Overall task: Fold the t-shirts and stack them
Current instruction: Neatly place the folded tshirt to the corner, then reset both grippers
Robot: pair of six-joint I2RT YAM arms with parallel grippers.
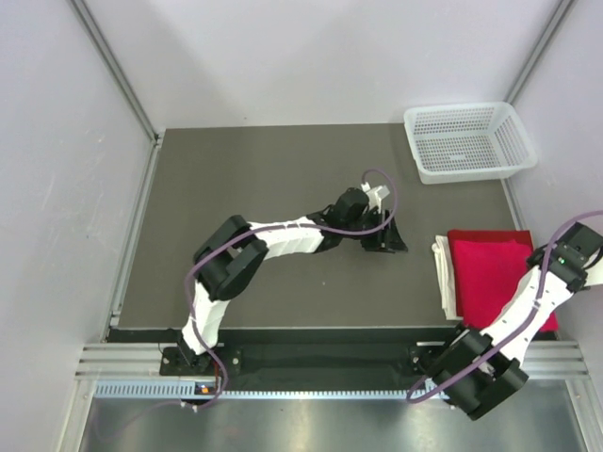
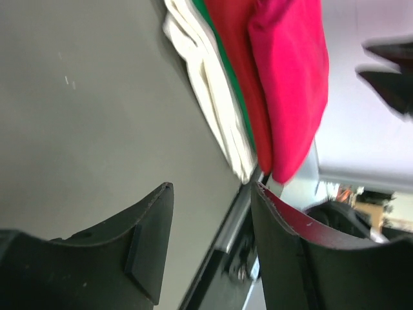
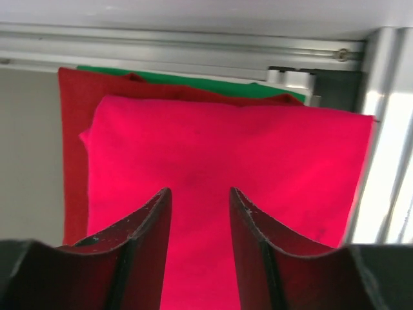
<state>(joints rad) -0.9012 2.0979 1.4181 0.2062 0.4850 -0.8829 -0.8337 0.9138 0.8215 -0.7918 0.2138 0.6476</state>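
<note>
A folded bright red t-shirt (image 3: pixel 226 142) tops a stack at the table's right edge (image 1: pixel 490 273). Under it lie a darker red t-shirt (image 3: pixel 71 161), a green layer (image 3: pixel 193 79) and a white cloth (image 1: pixel 443 273). My right gripper (image 3: pixel 200 190) hovers well above the top shirt, open, with only cloth showing behind the gap. My left gripper (image 1: pixel 382 235) is near the middle of the table, left of the stack, open with nothing between its fingers (image 2: pixel 151 232). Its wrist view shows the stack's edge, white cloth (image 2: pixel 213 97) below red layers (image 2: pixel 290 77).
A white mesh basket (image 1: pixel 466 141) stands at the back right corner of the dark table (image 1: pixel 264 188). White walls and metal frame rails enclose the table. The right frame post (image 3: pixel 387 129) runs close beside the stack.
</note>
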